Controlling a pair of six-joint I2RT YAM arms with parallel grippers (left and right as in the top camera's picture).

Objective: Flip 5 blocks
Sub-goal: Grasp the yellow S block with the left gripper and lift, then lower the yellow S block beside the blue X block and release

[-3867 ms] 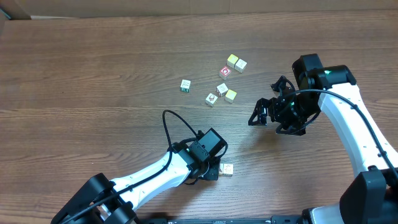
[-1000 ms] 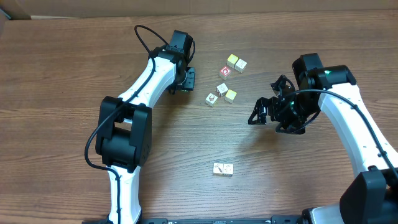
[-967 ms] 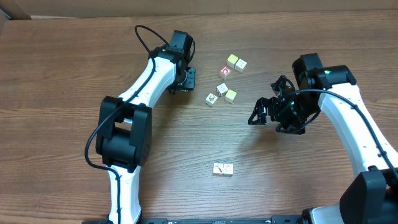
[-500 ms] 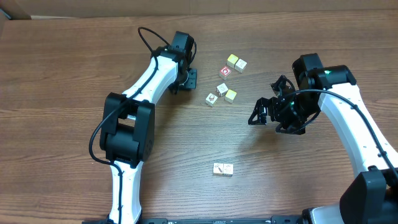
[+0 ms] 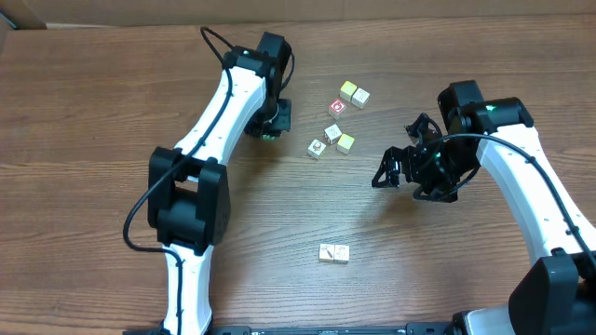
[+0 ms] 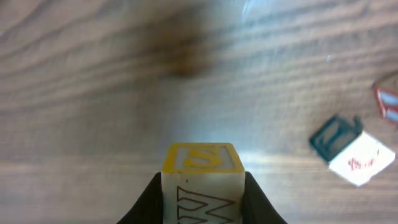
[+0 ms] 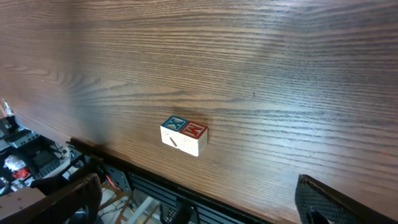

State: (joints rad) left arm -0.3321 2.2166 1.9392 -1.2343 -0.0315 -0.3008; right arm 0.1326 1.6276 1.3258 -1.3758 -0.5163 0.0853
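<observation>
My left gripper reaches to the far middle of the table and is shut on a small wooden block. In the left wrist view its dark fingers press both sides of the block, which shows a yellow "S" face and a pale face with a brown letter. From overhead this block is hidden under the gripper. Three more blocks lie just right of it. Two blocks sit side by side near the front edge, also seen as the pair. My right gripper hangs open and empty at the right.
A yellow-topped cube, a white cube and a red-faced cube lie at the back. A cube with a dark green letter shows right of the held block. The table's front edge drops to cables and frame.
The left gripper's jaws have closed on the block that lay by itself at the far middle, and the left arm has moved a long way. The right arm has not moved.
</observation>
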